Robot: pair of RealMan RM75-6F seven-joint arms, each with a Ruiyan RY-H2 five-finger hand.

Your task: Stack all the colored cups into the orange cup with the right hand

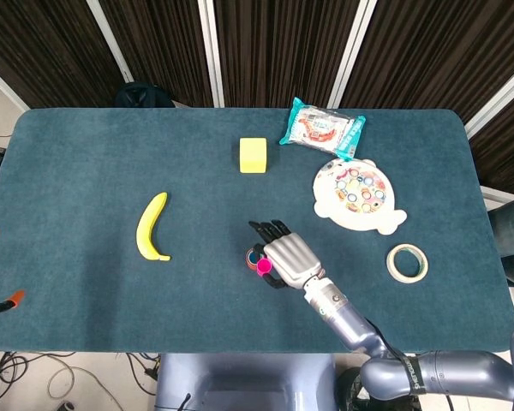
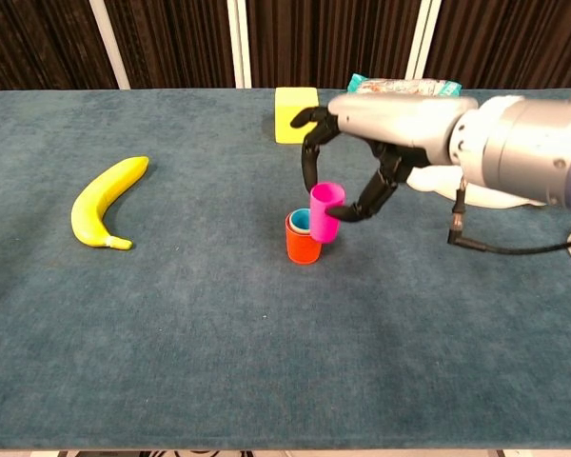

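The orange cup stands upright on the blue cloth near the table's middle, with a blue cup nested inside it. My right hand holds a pink cup lifted off the table, just right of and slightly above the orange cup's rim. In the head view the pink cup shows at the left edge of the right hand, which covers only part of the orange cup. The left hand shows only at the left edge of the head view.
A banana lies to the left. A yellow block and a snack packet sit at the back. A white toy disc and a tape roll lie on the right.
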